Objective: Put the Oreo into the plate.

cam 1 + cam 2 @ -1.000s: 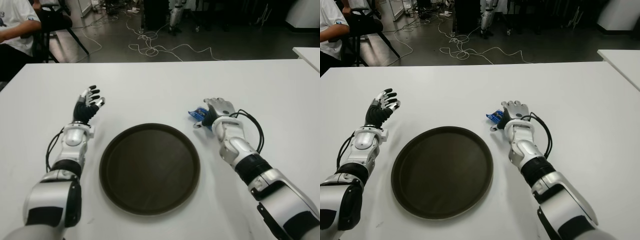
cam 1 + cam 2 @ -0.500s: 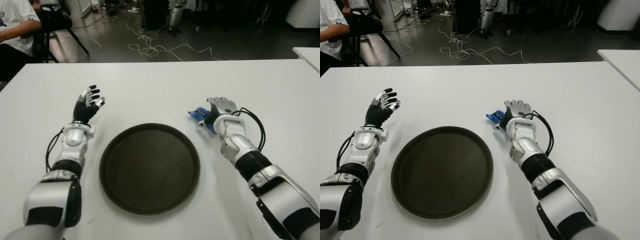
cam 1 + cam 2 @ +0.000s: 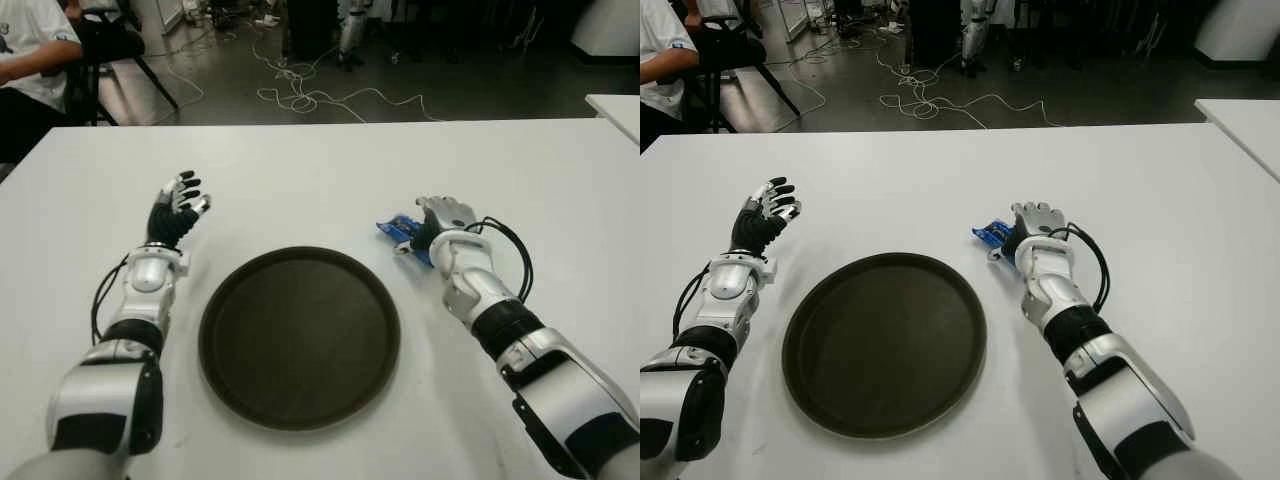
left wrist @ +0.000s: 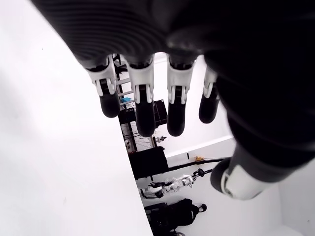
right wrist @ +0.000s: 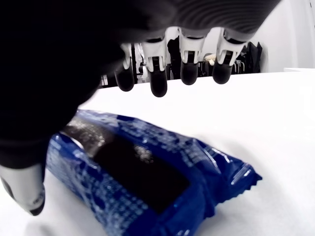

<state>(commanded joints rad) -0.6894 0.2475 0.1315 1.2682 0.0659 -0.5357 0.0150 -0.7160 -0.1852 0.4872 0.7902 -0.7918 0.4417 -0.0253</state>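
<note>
I am hovering my right hand [image 5: 162, 54], fingers spread and gripping nothing, over the blue Oreo [image 5: 147, 172] packet lying on the white table [image 3: 320, 170] just beside the plate [image 3: 299, 336]; I am judging the grasp comes next, fingers closing round it; my left hand [image 3: 176, 208] is idling open on the plate's far side.

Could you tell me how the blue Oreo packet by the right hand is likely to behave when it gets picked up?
The Oreo packet looks like thin glossy film, so it will probably crinkle and feel slippery. It lies flat on the table, so rolling seems unlikely. The right hand hovers open over it; the biscuits inside may crack under a hard squeeze.
</note>
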